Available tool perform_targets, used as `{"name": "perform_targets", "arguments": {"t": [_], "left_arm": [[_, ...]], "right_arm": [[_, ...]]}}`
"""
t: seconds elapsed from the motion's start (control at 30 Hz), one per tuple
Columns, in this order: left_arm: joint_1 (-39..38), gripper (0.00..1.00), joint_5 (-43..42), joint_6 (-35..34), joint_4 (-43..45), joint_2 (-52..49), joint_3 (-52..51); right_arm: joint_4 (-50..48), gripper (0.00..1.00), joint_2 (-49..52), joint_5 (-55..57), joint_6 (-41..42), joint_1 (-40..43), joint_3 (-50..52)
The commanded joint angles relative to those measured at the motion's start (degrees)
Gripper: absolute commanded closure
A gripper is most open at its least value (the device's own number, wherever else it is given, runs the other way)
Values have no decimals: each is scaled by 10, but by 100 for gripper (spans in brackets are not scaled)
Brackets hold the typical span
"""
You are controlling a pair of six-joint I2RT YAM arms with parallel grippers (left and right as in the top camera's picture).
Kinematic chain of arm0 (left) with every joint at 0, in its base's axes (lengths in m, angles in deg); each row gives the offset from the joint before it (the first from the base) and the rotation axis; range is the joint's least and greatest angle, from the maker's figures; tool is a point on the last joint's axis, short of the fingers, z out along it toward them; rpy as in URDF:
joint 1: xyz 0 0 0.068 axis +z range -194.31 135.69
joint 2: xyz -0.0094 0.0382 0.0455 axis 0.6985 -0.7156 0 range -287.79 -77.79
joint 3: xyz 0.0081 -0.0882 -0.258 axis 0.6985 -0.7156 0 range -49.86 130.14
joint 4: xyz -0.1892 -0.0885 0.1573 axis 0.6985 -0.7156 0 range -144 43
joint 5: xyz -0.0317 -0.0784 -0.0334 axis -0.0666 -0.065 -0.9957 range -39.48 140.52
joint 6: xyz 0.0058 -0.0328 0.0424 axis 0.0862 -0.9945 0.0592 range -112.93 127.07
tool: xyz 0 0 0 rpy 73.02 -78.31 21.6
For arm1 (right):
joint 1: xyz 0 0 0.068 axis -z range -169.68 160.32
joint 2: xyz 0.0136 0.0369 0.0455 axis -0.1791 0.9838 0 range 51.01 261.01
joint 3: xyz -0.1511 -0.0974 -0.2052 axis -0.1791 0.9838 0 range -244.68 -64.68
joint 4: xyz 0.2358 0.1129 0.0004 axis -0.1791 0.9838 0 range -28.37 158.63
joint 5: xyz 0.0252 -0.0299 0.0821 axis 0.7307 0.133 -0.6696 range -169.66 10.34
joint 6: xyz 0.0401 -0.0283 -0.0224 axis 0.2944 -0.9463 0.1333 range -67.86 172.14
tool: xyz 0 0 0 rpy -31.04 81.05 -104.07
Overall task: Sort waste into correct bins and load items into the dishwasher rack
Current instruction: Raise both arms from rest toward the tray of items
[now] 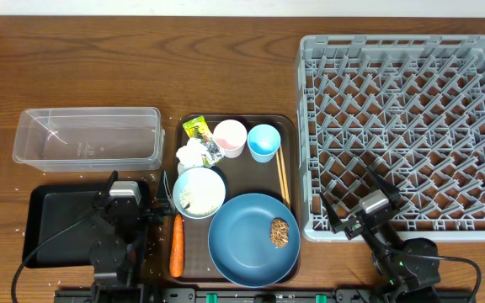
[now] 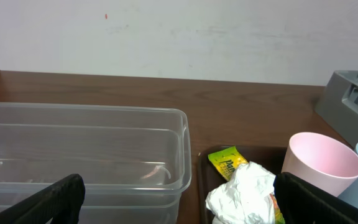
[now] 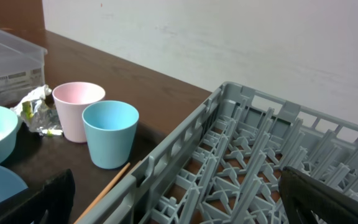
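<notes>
Right now both arms are sitting at the near edge of the desk (image 1: 141, 67), and neither is holding anything. The left fingers (image 2: 48, 202) are standing spread wide and empty over the right end of the black tray (image 1: 53, 227), pointing toward the tub (image 1: 88, 139) lying just behind it. The right fingers (image 3: 328, 199) are gaping just as wide, also empty, at the near left corner of the rack (image 1: 407, 135).

Between the bins and the rack, the brown tray (image 1: 242, 177) is carrying everything else. At its back left the wrapper (image 1: 196, 127) is touching the paper (image 1: 194, 154). Beside them the pink cup (image 1: 229, 137) and blue cup (image 1: 263, 141) are standing upright, side by side. The bowl (image 1: 199, 192) is sitting in front of the paper, holding rice (image 1: 194, 195). The plate (image 1: 247, 240) is filling the front right, with the lump (image 1: 280, 233) lying on its right side. The chopsticks (image 1: 282, 175) are lying along the right edge, running from the blue cup toward the plate. The carrot (image 1: 176, 246) is lying at the front left edge, just beside the plate.
</notes>
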State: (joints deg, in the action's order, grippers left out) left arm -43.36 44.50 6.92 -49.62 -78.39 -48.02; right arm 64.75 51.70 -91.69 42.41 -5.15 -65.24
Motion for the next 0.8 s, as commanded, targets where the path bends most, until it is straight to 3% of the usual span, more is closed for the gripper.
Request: {"name": "perform_targets", "arguments": {"t": [0.0, 0.3, 0.5, 0.6, 0.77], "left_arm": [[-1, 2, -4, 1, -7, 0, -16], [-1, 2, -13, 1, 7, 0, -16], [-1, 2, -144, -4, 63, 0, -16], [-1, 2, -186, -42, 97, 0, -11], [-1, 2, -205, -83, 100, 0, 44]], "right_arm": [[0, 1, 0, -2, -6, 8, 2], [0, 1, 0, -2, -6, 8, 2], [-1, 1, 0, -7, -6, 8, 2], [-11, 1, 0, -7, -2, 8, 2], [-57, 1, 0, -7, 126, 8, -21]]}}
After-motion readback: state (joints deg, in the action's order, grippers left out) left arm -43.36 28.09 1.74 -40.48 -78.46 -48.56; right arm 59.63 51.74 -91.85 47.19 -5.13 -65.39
